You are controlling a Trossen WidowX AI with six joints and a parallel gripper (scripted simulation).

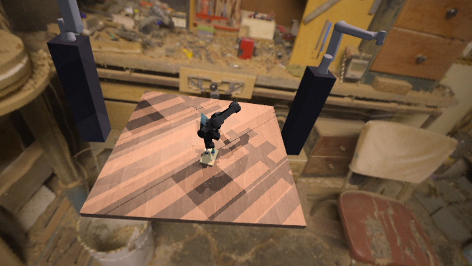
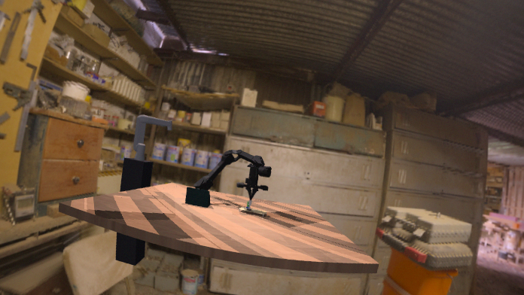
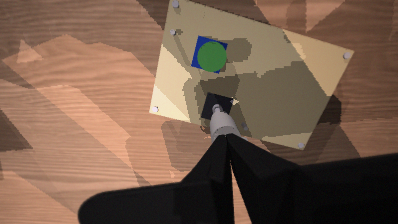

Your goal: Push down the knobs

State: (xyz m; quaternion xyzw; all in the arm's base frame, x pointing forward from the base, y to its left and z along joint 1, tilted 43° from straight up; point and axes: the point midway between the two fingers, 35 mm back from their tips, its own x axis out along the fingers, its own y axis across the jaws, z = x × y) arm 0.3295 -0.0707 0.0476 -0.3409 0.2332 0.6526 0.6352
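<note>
The pale yellow circuit board (image 1: 207, 160) (image 3: 280, 95) stands on the table, pins at its corners. A round green knob (image 3: 212, 56) sits over the blue potentiometer (image 3: 195, 61); its height above it cannot be told from above. A light grey knob (image 3: 223, 125) rises over the black potentiometer (image 3: 210, 102), with the thin shaft tip showing beyond it in the wrist view. My gripper (image 1: 209, 147) (image 2: 251, 199) (image 3: 226, 141) is shut, with nothing seen between its fingers. Its tips are at the grey knob's top end; whether they touch it is unclear. They hide part of the knob.
The arm's dark base (image 2: 197, 197) stands on the wooden table (image 1: 135, 190) (image 2: 226, 237) behind the board. Two dark pillars (image 1: 79, 91) (image 1: 306, 112) with grey arms stand beyond the table's edges. Patchy shadows fall across the table and board.
</note>
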